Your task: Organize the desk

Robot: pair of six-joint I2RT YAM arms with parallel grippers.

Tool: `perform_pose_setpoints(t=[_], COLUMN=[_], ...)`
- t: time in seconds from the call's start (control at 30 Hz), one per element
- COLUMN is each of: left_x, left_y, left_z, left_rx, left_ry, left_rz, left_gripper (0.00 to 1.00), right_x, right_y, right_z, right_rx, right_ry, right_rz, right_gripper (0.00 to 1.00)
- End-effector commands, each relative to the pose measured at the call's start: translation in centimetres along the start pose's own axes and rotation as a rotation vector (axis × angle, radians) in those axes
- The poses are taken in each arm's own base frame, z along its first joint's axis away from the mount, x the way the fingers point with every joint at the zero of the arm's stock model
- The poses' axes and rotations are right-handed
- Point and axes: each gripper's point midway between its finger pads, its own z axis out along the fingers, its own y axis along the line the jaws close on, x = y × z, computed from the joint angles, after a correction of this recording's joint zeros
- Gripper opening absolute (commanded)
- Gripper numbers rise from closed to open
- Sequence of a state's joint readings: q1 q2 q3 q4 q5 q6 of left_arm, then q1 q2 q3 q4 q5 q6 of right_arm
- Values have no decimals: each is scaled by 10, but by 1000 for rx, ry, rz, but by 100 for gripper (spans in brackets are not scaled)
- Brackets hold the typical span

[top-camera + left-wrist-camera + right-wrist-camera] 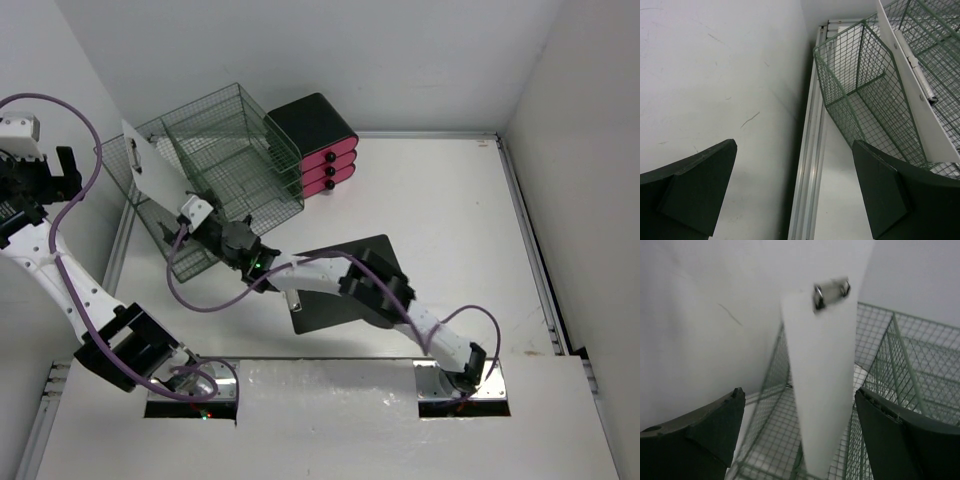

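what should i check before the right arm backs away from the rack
1. Right gripper jaws open: ok.
2. White clipboard untouched by the jaws: ok, gaps either side.
3. Clipboard standing inside the green wire rack: ok, tilted.
4. Clipboard stable unsupported: cannot tell.
5. Left gripper open, empty, off to the side: ok.
6. Desk tidy: not ok, a black flat sheet lies on it.

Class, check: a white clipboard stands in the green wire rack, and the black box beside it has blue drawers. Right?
No: the top view shows pink drawers, not blue. The white clipboard stands in the green wire rack, black box beside it.
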State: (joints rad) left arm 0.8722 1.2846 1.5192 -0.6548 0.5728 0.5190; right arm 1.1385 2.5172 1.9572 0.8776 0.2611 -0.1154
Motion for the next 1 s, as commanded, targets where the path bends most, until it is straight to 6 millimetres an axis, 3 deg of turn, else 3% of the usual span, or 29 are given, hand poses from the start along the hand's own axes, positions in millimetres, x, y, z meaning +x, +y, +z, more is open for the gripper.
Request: perform_pose_setpoints(t=[0.0,0.07,0.1,0.13,0.17,0.2,0.23,0.27,0.3,0.37,0.43,0.47,0.53,0.57,0.67,0.7,0.9,0.93,0.97], left_x=[-24,-27,-29,-30,-32,-33,-33,-35,-36,-38,-37,-36,-35,-32,-31,-30,-29,-27,-26], left_y=[-6,-9,-11,-13,-15,-18,-21,-25,-28,-37,-44,-50,-55,-58,-64,-65,-79,-82,-82], left_z=[-12,-13,-14,-15,-15,-15,-16,-17,-17,-20,-23,-26,-29,-32,-42,-43,-52,-52,-50], left_rx=[25,41,47,61,71,84,94,114,129,171,204,229,240,242,235,232,265,279,286], left_ry=[-80,-90,-96,-105,-110,-116,-120,-130,-134,-149,-153,-155,-160,-158,-172,-175,-192,-191,-188], left_rz=[41,35,34,33,31,31,25,25,22,25,43,44,68,75,119,133,146,139,130], left_gripper=[100,100,100,100,100,99,100,100,100,100,100,100,100,100,99,100,100,100,100], right_x=[-157,-157,-135,-151,-148,-120,-125,-117,-85,-58,-17,10,33,42,51,52,74,84,83], right_y=[6,23,29,22,20,21,11,5,1,-8,-8,-13,-19,-23,-24,-24,-36,-48,-52], right_z=[-23,-42,-58,-72,-83,-103,-116,-125,-145,-170,-202,-228,-257,-274,-294,-296,-298,-304,-297], right_rx=[-99,-231,-278,-298,-308,-328,-311,-281,-251,-192,-195,-176,-159,-142,-126,-116,-16,42,61], right_ry=[-228,-170,-93,-60,-21,67,104,145,236,355,496,612,725,763,793,798,887,943,952], right_rz=[60,58,43,28,26,18,11,24,43,92,74,60,41,52,96,106,119,112,114], right_gripper=[89,90,91,91,91,91,91,91,93,94,93,82,67,52,28,25,26,26,26])
